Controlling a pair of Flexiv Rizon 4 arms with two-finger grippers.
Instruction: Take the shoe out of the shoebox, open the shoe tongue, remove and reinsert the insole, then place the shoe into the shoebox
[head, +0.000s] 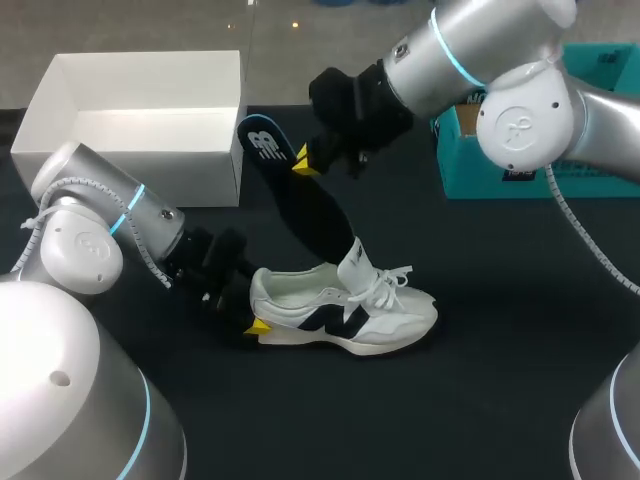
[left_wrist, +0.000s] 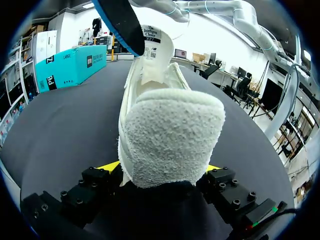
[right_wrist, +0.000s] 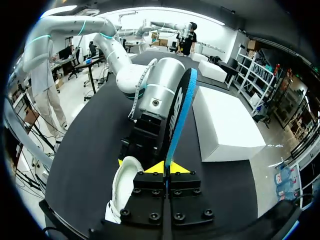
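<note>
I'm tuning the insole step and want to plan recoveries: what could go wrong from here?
1. The right gripper pinches the insole only near its heel end, while its front hangs free above the shoe; it may bend or snag on the tongue.
2. The left gripper clamps just the heel, so drag from the insole might tilt or lift the shoe.

You're looking at black table (head: 500, 350) stretching under whole workspace, matte top catching soft, even light, no hard shadows showing. Teal box (head: 470, 175) lying flat at table's far right edge, long side facing you.
</note>
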